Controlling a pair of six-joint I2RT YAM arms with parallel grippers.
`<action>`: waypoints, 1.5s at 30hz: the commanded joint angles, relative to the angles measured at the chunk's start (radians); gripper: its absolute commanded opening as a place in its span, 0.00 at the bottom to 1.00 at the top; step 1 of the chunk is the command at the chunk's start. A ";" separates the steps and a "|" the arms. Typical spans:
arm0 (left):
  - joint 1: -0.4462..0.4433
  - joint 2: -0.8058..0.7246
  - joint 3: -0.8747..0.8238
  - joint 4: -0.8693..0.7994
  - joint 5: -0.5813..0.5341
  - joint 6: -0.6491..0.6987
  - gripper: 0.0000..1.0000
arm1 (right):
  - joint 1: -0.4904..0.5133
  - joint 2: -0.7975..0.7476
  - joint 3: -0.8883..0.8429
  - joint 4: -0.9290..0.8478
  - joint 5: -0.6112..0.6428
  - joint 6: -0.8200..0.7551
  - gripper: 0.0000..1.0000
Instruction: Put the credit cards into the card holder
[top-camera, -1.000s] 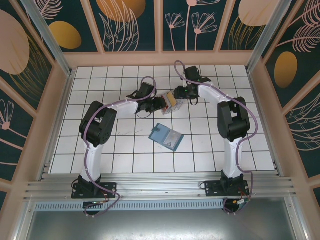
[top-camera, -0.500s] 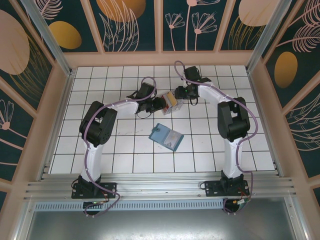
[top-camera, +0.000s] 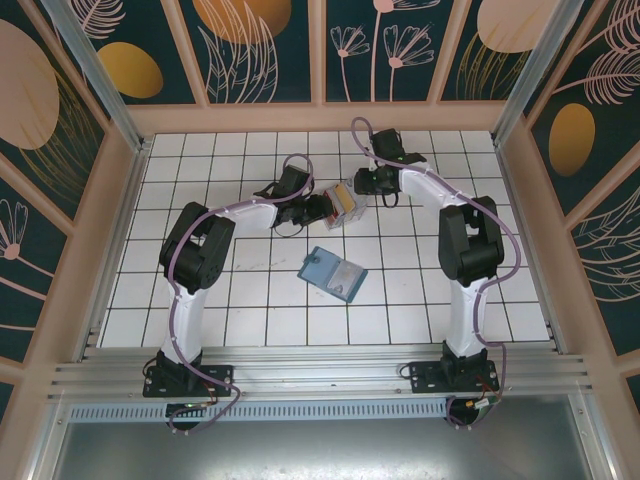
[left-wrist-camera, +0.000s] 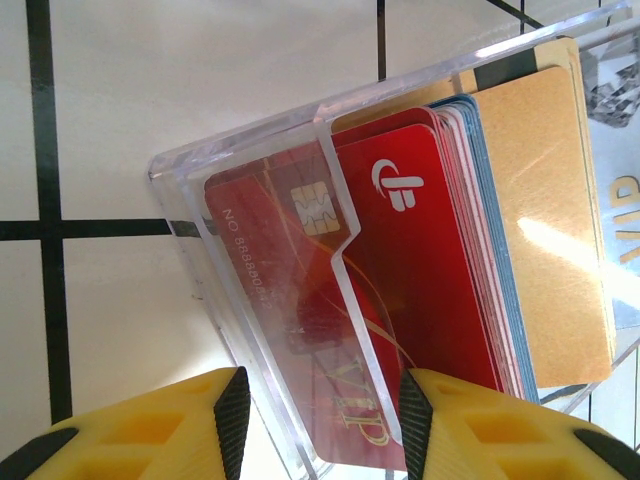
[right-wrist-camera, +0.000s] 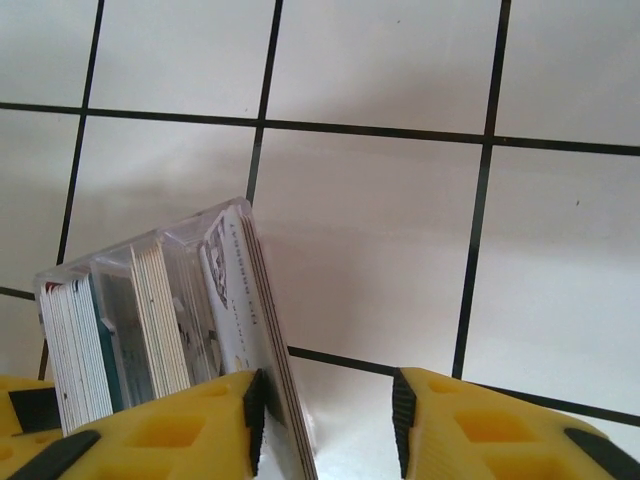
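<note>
On the table (top-camera: 250, 300) the holder (top-camera: 332, 272) lies flat near the middle, between my arms and well apart from the cards. Farther back, my left gripper (left-wrist-camera: 322, 400) is closed on a tilted clear box (left-wrist-camera: 250, 250) with the cards (left-wrist-camera: 430, 260) stacked inside. My right gripper (right-wrist-camera: 328, 400) is partly open, holding nothing, with the box's end just beside one finger.
</note>
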 joint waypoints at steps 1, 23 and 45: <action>0.002 0.018 -0.015 0.005 0.012 0.001 0.46 | -0.004 -0.041 -0.004 -0.016 0.003 -0.016 0.33; 0.003 0.014 -0.012 0.007 0.016 -0.005 0.46 | -0.010 -0.083 0.003 -0.024 -0.057 -0.036 0.03; 0.002 0.004 -0.020 0.007 0.016 0.000 0.46 | -0.121 -0.107 -0.109 0.148 -0.522 0.143 0.05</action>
